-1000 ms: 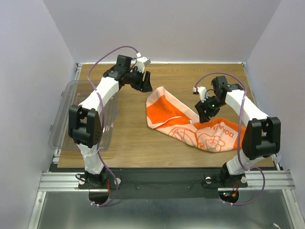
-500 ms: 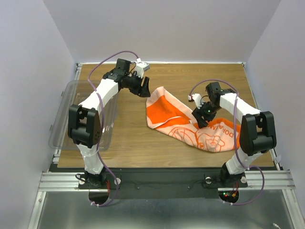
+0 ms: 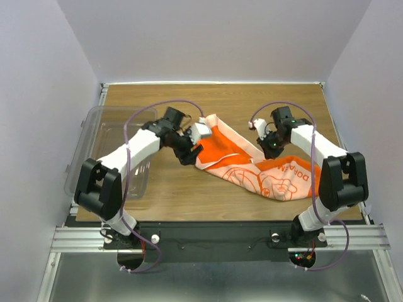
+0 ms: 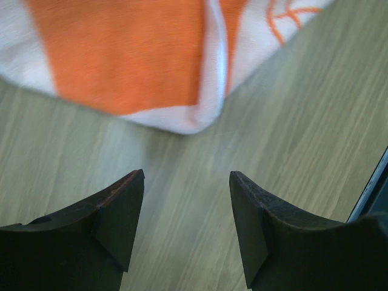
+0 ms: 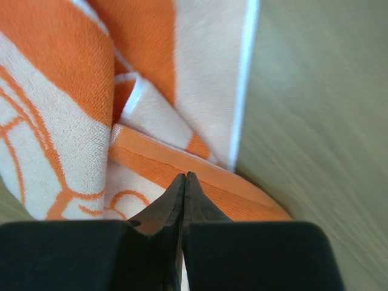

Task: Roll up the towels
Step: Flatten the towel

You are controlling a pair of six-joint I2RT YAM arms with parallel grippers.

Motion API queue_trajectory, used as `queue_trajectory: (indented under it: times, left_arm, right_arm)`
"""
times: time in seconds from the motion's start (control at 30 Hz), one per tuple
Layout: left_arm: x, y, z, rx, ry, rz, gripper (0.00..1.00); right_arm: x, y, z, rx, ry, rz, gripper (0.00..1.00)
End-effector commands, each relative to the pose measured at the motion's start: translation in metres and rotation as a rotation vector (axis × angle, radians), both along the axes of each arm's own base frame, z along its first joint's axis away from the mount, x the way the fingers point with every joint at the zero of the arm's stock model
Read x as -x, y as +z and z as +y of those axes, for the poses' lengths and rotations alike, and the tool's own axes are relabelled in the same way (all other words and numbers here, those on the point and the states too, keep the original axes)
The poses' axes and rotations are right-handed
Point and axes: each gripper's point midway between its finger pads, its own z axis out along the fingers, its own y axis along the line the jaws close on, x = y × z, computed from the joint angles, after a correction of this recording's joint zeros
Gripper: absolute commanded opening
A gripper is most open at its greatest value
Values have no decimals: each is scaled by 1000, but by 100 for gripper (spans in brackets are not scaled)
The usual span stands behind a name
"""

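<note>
Sprawling on wood table [image 3: 157,182] (pale walls [image 3: 220,38]), towel [image 3: 252,170], left claw [image 4: 187,176] spread, right claw [image 5: 184,176] closed.

- A wooden table [image 3: 252,97] is spreading out below me, its grain running left to right.
- A clear plastic tub [image 3: 101,119] is sitting at the table's left edge and reaching out past it.
- An aluminium rail [image 3: 75,239] is running along the table's near edge.
- Pale walls [image 3: 214,38] are closing in the table's far, left and right sides.
</note>
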Motion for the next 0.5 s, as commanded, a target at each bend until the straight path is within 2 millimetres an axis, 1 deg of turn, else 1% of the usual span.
queue_trajectory:
  times: [0.0, 0.03, 0.07, 0.13, 0.17, 0.2, 0.23, 0.27, 0.3, 0.33, 0.4, 0.47]
  left_arm:
    - [6, -11, -24, -80, -130, -197, 69]
    - [5, -19, -29, -92, -124, -203, 69]
    - [-5, -17, -36, -66, -101, -229, 69]
    - [-12, -21, -45, -45, -73, -210, 69]
    - [-17, -19, -51, -24, -69, -220, 69]
    - [-14, -22, -57, -3, -98, -200, 69]
    - [-14, -19, -63, 10, -113, -201, 69]
    - [-11, -20, -67, 19, -128, -193, 69]
    - [-8, -23, -72, 30, -145, -176, 68]
    - [-4, -22, -79, 40, -163, -174, 68]
    - [0, -25, -87, 50, -180, -157, 68]
    - [3, -32, -94, 46, -187, -136, 66]
  right_arm:
    - [-37, 62, 0, -59, -76, -213, 1]
    - [-39, 69, -3, -61, -90, -229, 1]
    - [-39, 71, -5, -63, -97, -235, 0]
    - [-40, 72, -10, -61, -112, -235, 1]
    - [-38, 68, -10, -61, -108, -222, 1]
    - [-36, 62, -8, -66, -98, -202, 8]
    - [-33, 57, -8, -71, -102, -174, 23]
    - [-30, 45, -6, -72, -100, -137, 32]
    - [-28, 40, -4, -80, -103, -116, 40]
    - [-27, 37, 0, -103, -101, -96, 45]
    - [-25, 30, 5, -128, -92, -64, 46]
    - [-18, 21, 10, -153, -77, -17, 47]
